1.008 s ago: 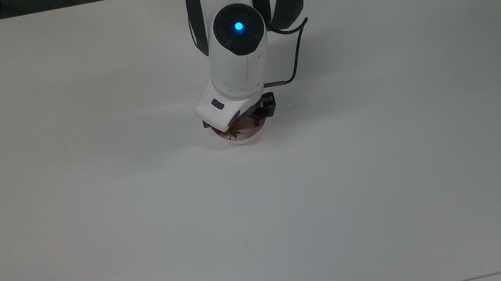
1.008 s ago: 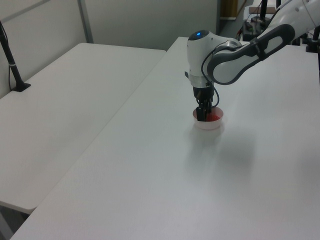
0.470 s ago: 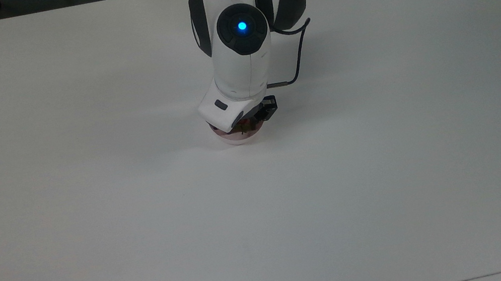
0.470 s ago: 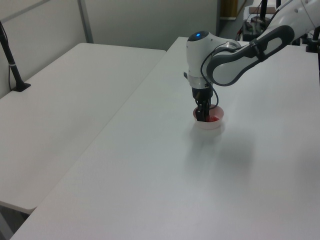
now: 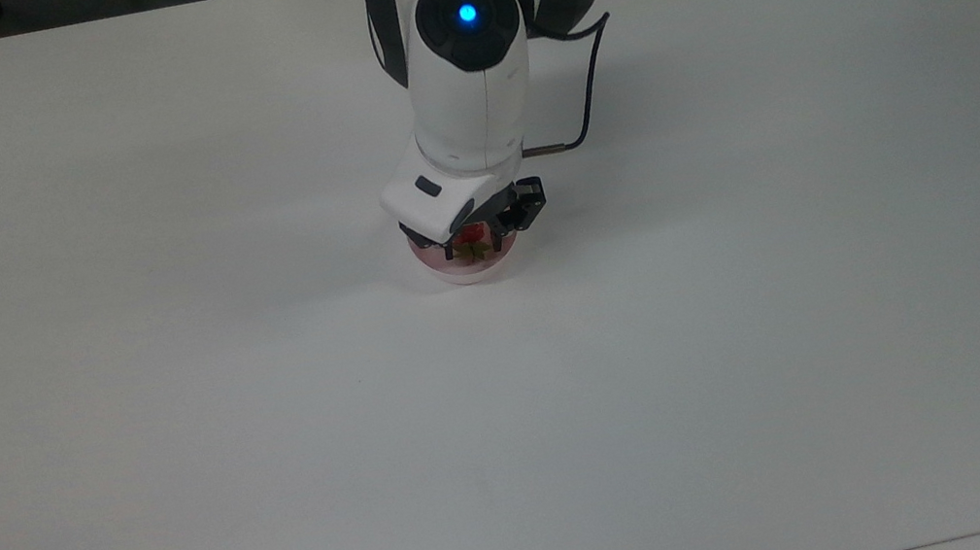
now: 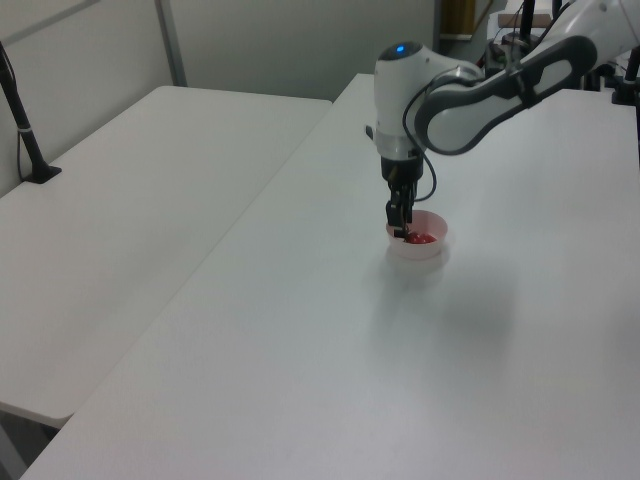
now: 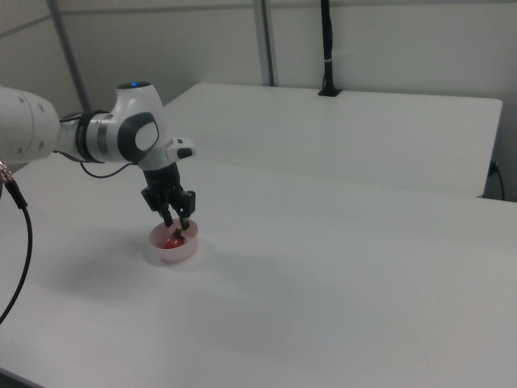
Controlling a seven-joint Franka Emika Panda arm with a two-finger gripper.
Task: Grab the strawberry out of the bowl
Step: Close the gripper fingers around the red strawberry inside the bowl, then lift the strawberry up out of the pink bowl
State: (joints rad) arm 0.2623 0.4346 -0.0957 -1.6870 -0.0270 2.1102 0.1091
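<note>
The pale pink bowl point(image 5: 438, 268) point(image 6: 432, 250) point(image 7: 190, 250) stands on the white table just in front of the arm. My gripper point(image 5: 474, 242) point(image 6: 399, 233) point(image 7: 177, 227) points straight down over it, fingertips at about rim height. The red strawberry point(image 5: 471, 235) point(image 6: 421, 239) point(image 7: 171, 240) sits between the two black fingers point(image 5: 500, 236), which are part open. Its green cap faces the top view's bottom. It is low, still within the bowl's rim.
The white table point(image 5: 753, 322) spreads wide on every side of the bowl. A second white table point(image 6: 130, 200) stands beside it across a narrow gap. A black cable point(image 5: 589, 92) loops off the wrist. A black post point(image 7: 326, 48) rises at the far table's back.
The arm has risen a little out of the bowl. The strawberry, half hidden under the hand before, now shows between the fingers, its green cap turned toward the bowl's middle.
</note>
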